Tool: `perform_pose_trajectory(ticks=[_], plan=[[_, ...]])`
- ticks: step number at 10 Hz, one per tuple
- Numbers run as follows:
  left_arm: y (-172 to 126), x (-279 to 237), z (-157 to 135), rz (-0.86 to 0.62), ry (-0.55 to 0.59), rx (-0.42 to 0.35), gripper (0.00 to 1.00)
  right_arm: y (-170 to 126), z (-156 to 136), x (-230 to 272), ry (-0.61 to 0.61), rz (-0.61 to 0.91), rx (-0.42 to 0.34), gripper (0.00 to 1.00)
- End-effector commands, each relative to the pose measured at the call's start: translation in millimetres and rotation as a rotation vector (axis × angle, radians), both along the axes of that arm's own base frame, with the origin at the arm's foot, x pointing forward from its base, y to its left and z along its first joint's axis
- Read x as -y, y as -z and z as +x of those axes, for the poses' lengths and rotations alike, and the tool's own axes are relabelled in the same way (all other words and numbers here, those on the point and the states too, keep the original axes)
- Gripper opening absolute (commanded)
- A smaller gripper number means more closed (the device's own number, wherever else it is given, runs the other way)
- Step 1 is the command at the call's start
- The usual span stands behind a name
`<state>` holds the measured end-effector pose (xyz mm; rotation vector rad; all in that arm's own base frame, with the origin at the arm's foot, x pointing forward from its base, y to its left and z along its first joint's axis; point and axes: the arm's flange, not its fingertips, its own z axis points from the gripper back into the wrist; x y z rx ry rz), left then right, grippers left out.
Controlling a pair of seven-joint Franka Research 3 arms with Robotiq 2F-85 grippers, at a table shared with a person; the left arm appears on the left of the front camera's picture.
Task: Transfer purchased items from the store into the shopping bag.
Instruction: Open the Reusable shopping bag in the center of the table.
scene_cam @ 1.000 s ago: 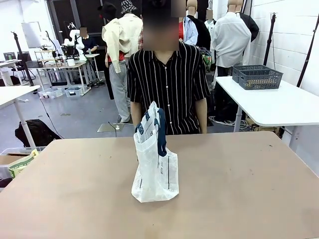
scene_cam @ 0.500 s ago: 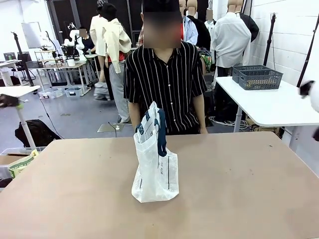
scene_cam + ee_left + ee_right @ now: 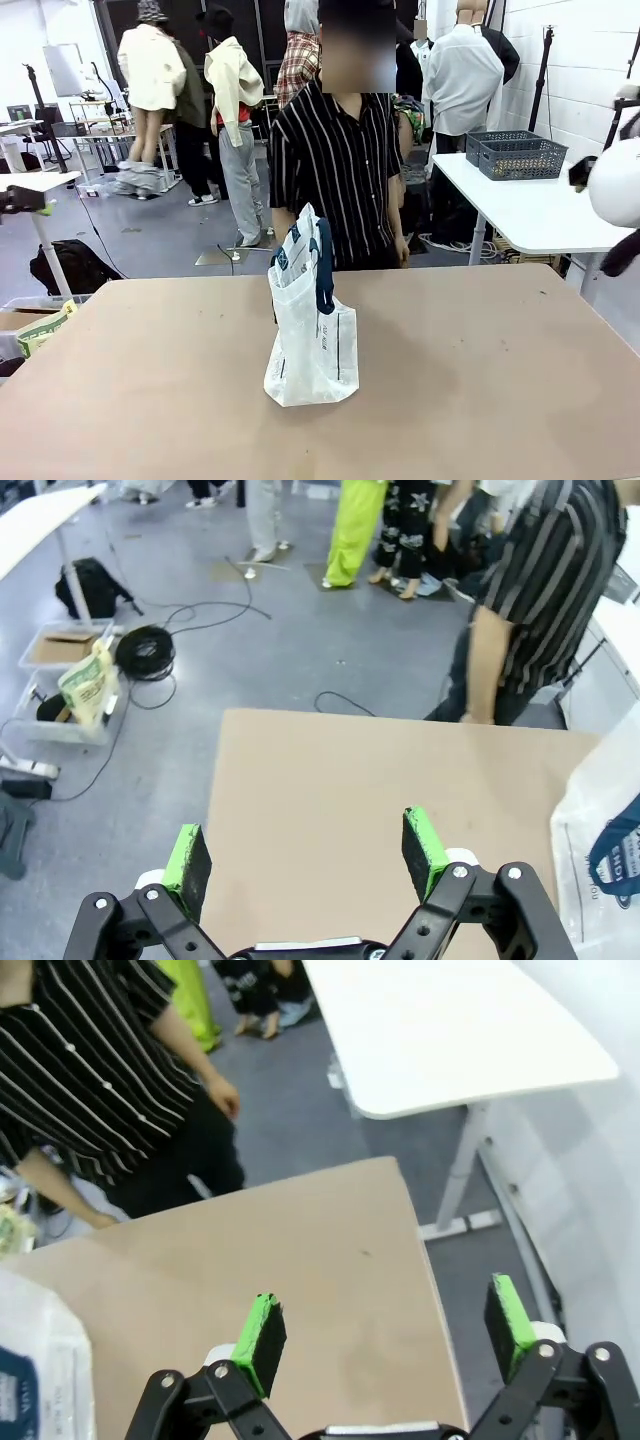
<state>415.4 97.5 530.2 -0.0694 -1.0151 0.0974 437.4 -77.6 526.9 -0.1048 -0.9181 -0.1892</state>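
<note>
- My left gripper [image 3: 306, 852] is spread wide, with nothing between its green pads [image 3: 187, 855]. It hangs above the left part of the table [image 3: 330, 780], close to that edge.
- My right gripper [image 3: 385, 1332] is spread just as wide and holds nothing. It hangs over the table's right end, with grey floor and a white side table [image 3: 450, 1030] beyond.
- The shopping bag [image 3: 312, 330] stands upright near the middle of the table, and its navy handle [image 3: 324, 265] droops down the front. Neither gripper touches it; both are well apart from it.
- A person in a black striped shirt [image 3: 340, 170] stands at the far edge, just behind the bag, arms hanging down.
- Two grey lattice baskets [image 3: 515, 155] sit one behind the other on the white side table, well away from the bag.
- From the front, a white part of my right arm [image 3: 615, 180] shows at the right edge, raised above the table.
</note>
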Motion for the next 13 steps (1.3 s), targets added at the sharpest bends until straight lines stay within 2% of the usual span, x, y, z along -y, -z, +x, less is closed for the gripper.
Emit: perform_pose_trajectory(ticks=[1,5,6,13], plan=[[3.9,-15.8,-7.8,-0.001,-0.039,0.027,1.0,3.8,2.7,-0.2,0.071,0.005,-0.032,1.0],[12.4,-19.2,-5.2,0.009,-0.046,0.01,1.0,9.0,8.6,5.1,0.106,-0.009,-0.045,1.0],[4.8,-23.4,-6.1,-0.01,-0.047,0.007,1.0,8.1,-0.8,15.5,0.066,0.001,-0.031,1.0],[4.8,-23.4,-6.1,-0.01,-0.047,0.007,1.0,8.1,-0.8,15.5,0.066,0.001,-0.031,1.0]])
